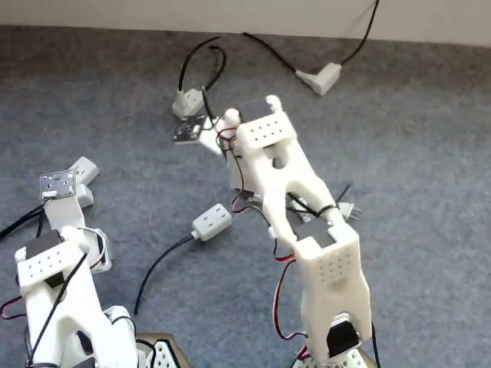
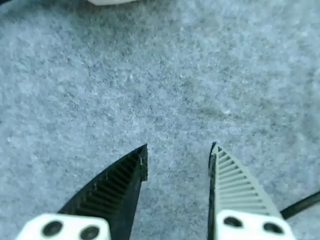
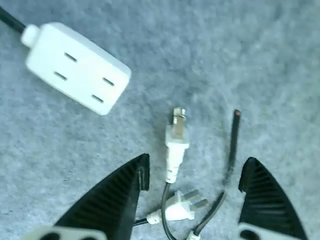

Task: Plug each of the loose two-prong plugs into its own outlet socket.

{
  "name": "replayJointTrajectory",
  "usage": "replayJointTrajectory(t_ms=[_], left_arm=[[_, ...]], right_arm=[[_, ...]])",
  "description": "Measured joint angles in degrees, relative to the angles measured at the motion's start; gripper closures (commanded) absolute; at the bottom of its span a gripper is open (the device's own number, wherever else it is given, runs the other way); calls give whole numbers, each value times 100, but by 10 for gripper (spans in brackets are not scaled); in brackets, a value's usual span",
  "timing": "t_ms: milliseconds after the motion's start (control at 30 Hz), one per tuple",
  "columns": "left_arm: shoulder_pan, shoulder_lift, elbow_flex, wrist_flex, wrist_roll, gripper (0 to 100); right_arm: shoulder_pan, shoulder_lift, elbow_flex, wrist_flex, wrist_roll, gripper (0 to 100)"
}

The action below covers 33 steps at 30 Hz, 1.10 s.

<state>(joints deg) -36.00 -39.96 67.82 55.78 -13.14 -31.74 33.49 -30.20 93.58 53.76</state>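
Observation:
Under my right gripper (image 3: 196, 160), whose jaws stand open, lie two white two-prong plugs (image 3: 176, 137) (image 3: 182, 205) on black cords, one between the fingers. Just beyond them lies a white outlet block (image 3: 75, 67), slots up. From above, the right arm (image 1: 272, 153) stretches over the plugs; that outlet block (image 1: 188, 101) lies mid-carpet. A second outlet block (image 1: 212, 222) lies at the far middle. Another plug (image 1: 349, 208) pokes out beside the right arm. My left gripper (image 2: 179, 150) is open over bare carpet, holding nothing. The left arm (image 1: 57, 261) sits at the near left.
Grey carpet (image 1: 414, 169) covers the floor. A white angled connector (image 1: 322, 77) on a black cord lies at the far right. A loose black cable end (image 3: 232, 140) lies by the plugs. A white object (image 2: 112, 1) shows at the edge of the left wrist view.

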Motion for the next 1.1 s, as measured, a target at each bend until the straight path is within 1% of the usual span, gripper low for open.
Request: replayJointTrajectory(t_ms=[133,300,633,700,733,867,900,1000,1100], left_arm=[[0,0,0,-26,-18,790],[0,0,0,-26,-44,790],[0,0,0,-26,-44,790],[0,0,0,-26,-44,790],[0,0,0,-26,-44,790],[0,0,0,-26,-44,790],[0,0,0,-26,-44,790],[0,0,0,-26,-44,790],[0,0,44,-132,-44,790]], right_arm=[[-9,0,448,-220,0,789],[149,0,1204,-1064,0,793],[193,88,1653,-1749,0,797],[193,202,1653,-1881,9,817],[193,316,1653,-1916,9,844],[229,633,1336,-1943,9,981],[237,677,1240,-1952,9,997],[264,791,721,-1609,0,984],[246,888,35,-809,0,984]])
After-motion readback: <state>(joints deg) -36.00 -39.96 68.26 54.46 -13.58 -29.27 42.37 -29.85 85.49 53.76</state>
